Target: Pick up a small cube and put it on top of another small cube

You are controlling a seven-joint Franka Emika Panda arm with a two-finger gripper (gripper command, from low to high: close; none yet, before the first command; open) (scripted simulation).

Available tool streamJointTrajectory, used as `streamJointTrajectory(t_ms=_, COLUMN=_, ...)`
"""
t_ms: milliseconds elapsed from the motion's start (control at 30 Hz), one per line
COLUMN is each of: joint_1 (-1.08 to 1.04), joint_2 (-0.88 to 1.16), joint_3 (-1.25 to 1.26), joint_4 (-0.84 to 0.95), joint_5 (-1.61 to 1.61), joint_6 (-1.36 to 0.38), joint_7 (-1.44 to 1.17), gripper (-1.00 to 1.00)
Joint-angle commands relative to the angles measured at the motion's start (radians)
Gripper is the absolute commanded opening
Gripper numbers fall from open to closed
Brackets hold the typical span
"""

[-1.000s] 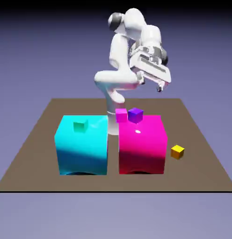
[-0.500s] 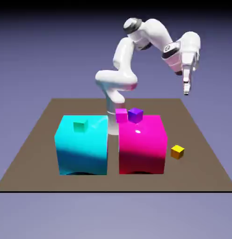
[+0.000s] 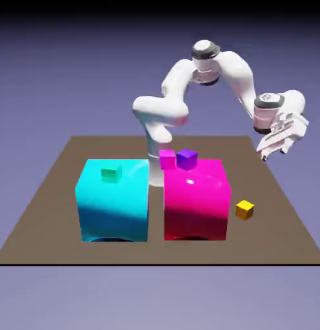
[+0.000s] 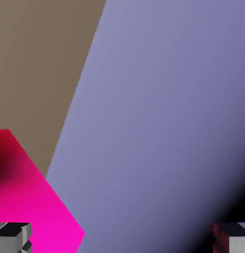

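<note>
The small yellow cube point(image 3: 245, 209) sits on the brown table point(image 3: 53, 200) near the front, just off the magenta block point(image 3: 196, 200) toward the exterior view's right, one corner turned to the camera. As a cube it has no long axis, and it carries no writing. Left of the magenta block stands a cyan block point(image 3: 113, 201) with a green cube point(image 3: 111, 173) on top. Farther back, a purple cube point(image 3: 186, 158) rests on the magenta block. The gripper point(image 3: 273, 153) hangs above the table's right edge, jaws spread wide, empty.

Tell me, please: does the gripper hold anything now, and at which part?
Nothing is held. The gripper is open and empty, up in the air at the exterior view's right. The small yellow-orange cube lies untouched on the table.
</note>
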Motion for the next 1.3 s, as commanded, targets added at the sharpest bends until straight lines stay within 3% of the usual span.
streamJointTrajectory(t_ms=0, joint_1=-0.013, joint_2=-0.011, joint_3=0.036, joint_4=0.011, joint_5=-0.001, joint_6=-0.016, joint_7=-0.016, gripper=0.0)
streamJointTrajectory(t_ms=400, joint_1=-0.165, joint_2=-0.139, joint_3=0.47, joint_4=0.144, joint_5=-0.008, joint_6=-0.211, joint_7=-0.201, gripper=0.0)
streamJointTrajectory(t_ms=567, joint_1=-0.237, joint_2=-0.204, joint_3=0.517, joint_4=0.102, joint_5=0.009, joint_6=-0.077, joint_7=-0.184, gripper=0.0)
streamJointTrajectory(t_ms=600, joint_1=-0.237, joint_2=-0.204, joint_3=0.517, joint_4=0.102, joint_5=0.009, joint_6=-0.077, joint_7=-0.184, gripper=-1.0)
streamJointTrajectory(t_ms=800, joint_1=-0.142, joint_2=-0.085, joint_3=0.468, joint_4=0.145, joint_5=0.015, joint_6=-0.232, joint_7=-0.199, gripper=-1.0)
streamJointTrajectory(t_ms=1267, joint_1=-0.526, joint_2=0.422, joint_3=0.513, joint_4=0.171, joint_5=0.046, joint_6=-0.676, joint_7=0.046, gripper=-1.0)
